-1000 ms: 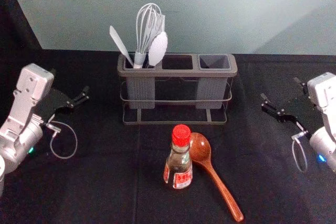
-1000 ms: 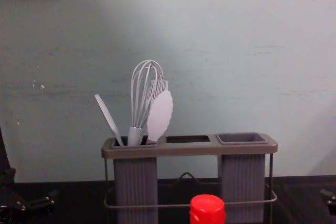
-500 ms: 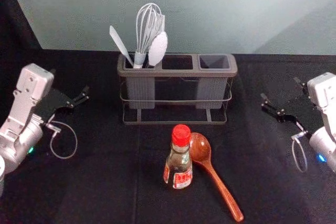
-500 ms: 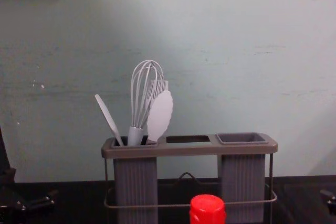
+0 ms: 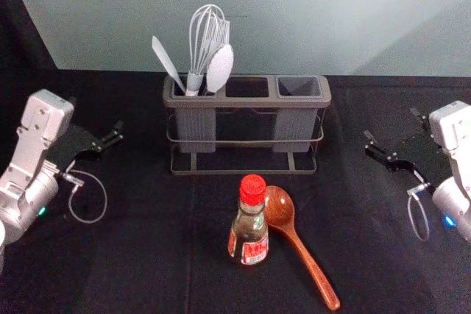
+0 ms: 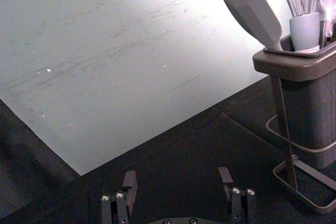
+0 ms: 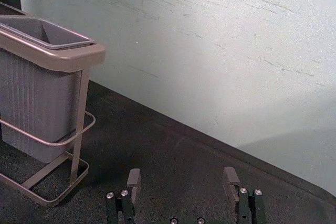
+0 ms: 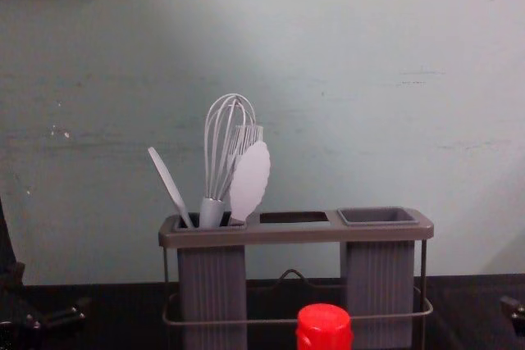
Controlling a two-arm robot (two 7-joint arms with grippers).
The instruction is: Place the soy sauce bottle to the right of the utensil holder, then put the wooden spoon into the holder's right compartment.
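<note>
In the head view my left gripper (image 5: 96, 114) is open left of the utensil holder (image 5: 246, 101), and my right gripper (image 5: 391, 124) is open to its right. The soy sauce bottle (image 5: 250, 229), red-capped, stands upright in front of the holder. Beside it lies the wooden spoon (image 5: 303, 251), bowl by the bottle, handle slanting toward the near right. The holder's right compartment (image 5: 299, 87) is empty. Nothing is between the fingertips of the left gripper (image 6: 178, 177) or the right gripper (image 7: 182, 176) in their wrist views. The chest view shows the bottle's red cap (image 8: 324, 327).
A whisk (image 5: 203, 42), a spatula (image 5: 168, 62) and other pale utensils stand in the holder's left compartment. Its middle opening (image 5: 247, 87) has no cup under it. Behind the black-covered table (image 5: 147, 255) rises a pale wall (image 5: 309, 20).
</note>
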